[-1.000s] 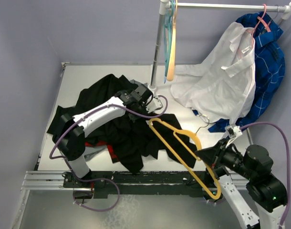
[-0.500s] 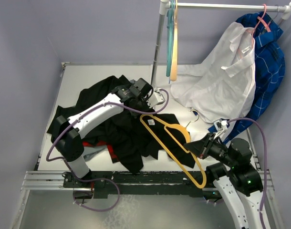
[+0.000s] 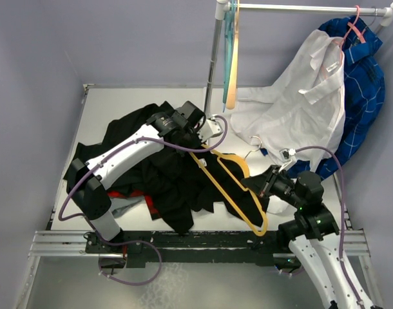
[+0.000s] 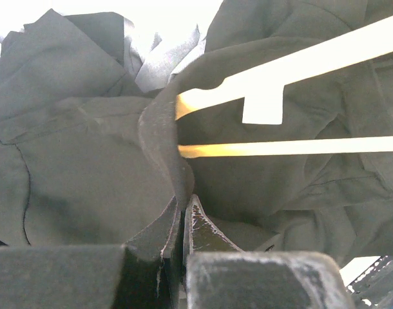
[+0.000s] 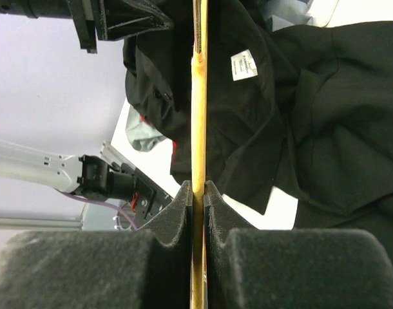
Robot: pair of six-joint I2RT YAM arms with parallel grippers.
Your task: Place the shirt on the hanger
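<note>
The black shirt (image 3: 161, 174) lies crumpled on the white table. My left gripper (image 3: 195, 134) is shut on a raised fold of the shirt (image 4: 74, 161), pinched at the tips (image 4: 183, 205). The yellow-orange hanger (image 3: 232, 187) slants from lower right to upper left over the shirt, and my right gripper (image 3: 264, 187) is shut on its thin bar (image 5: 198, 96) between the pads (image 5: 198, 188). In the left wrist view two bars of the hanger (image 4: 280, 148) run in from the right, and their ends vanish behind the lifted fold. A white label (image 5: 245, 64) shows on the shirt (image 5: 293, 109).
A rail at the back right carries a white shirt (image 3: 299, 109) and a blue plaid shirt (image 3: 364, 96). A teal hanger (image 3: 228, 45) and a peach hanger (image 3: 232, 84) hang by the rack pole (image 3: 214, 71). Red-edged cloth (image 3: 135, 193) peeks from under the black shirt.
My right arm has carried the hanger down and to the left, so its far corner now reaches the fold held by my left gripper. The left gripper has shifted slightly back.
</note>
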